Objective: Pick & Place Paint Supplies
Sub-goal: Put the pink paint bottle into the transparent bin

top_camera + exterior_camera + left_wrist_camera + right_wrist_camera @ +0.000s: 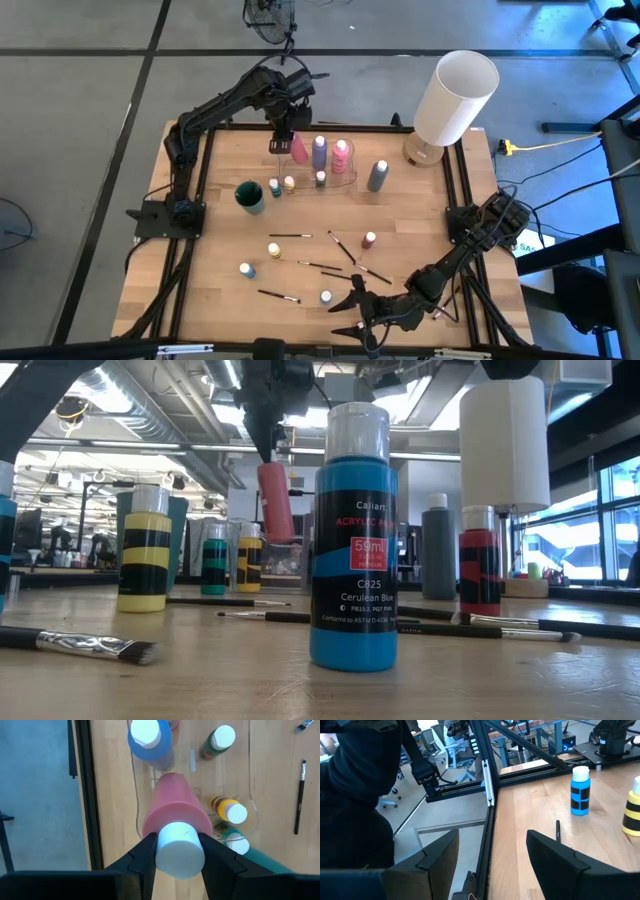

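the left pincer (179,851) is clenched on the white cap of a pink paint bottle (176,815) and holds it up in the air, off the tabletop (420,215). in the high view this pincer (283,143) is at the far side of the tabletop, just beside a clear tray (352,178). a purple bottle (319,151) and another pink bottle (341,154) stand at that tray, and a tiny dark bottle (320,179) stands just in front of them. a grey bottle (377,175) stands a little to the right of the tray. a tiny yellow bottle (289,184) and a tiny green bottle (274,187) stand near a dark green cup (249,196). the right pincer (352,305) waits at the near edge of the tabletop with its two fingers spread apart and nothing between them. more tiny bottles are spread over the near half: a yellow one (274,250), a blue one (247,269), a red one (370,240) and one more blue one (326,297). thin paintbrushes (290,236) lie flat among them. a big white lamp (452,100) stands at the far right corner.
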Tool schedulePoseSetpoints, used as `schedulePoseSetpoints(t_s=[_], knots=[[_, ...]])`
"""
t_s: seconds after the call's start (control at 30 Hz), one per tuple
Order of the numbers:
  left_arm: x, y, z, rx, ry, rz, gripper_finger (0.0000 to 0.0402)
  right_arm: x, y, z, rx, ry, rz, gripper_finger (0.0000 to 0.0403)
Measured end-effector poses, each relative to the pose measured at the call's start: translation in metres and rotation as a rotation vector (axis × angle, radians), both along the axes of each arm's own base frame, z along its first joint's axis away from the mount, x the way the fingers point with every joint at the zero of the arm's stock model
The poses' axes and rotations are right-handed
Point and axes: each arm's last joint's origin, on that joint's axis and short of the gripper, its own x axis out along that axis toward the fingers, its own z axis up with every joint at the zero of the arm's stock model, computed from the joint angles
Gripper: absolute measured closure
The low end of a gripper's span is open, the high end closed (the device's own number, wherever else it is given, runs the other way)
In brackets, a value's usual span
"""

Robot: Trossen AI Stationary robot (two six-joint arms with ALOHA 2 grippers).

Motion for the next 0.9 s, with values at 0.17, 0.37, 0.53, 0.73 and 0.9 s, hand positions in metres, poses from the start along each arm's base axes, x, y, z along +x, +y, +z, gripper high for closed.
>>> schedulePoseSetpoints(t_s=[0.17,0.37,0.53,0.73,0.9], knots=[[0.0000,0.0000,0.0000,-0.001,0.000,0.004,0.0283,0.0000,0.0000,-0.0002,0.011,0.004,-0.002,0.0167],[-0.0005,0.0006,-0.0001,-0.003,0.000,0.011,0.0283,0.0000,0.0000,-0.0002,0.010,0.004,-0.002,0.0167],[-0.0021,0.0015,-0.0003,-0.008,0.008,0.015,0.0283,0.0000,0.0000,-0.0002,0.008,0.004,-0.001,0.0167],[-0.0023,0.0013,-0.0003,-0.010,0.010,0.015,0.0283,0.0000,0.0000,-0.0002,0.008,0.004,-0.001,0.0167],[0.0018,0.0053,-0.0080,-0.023,0.029,0.019,0.0283,-0.0001,0.0001,-0.0002,0.007,0.004,-0.001,0.0167]])
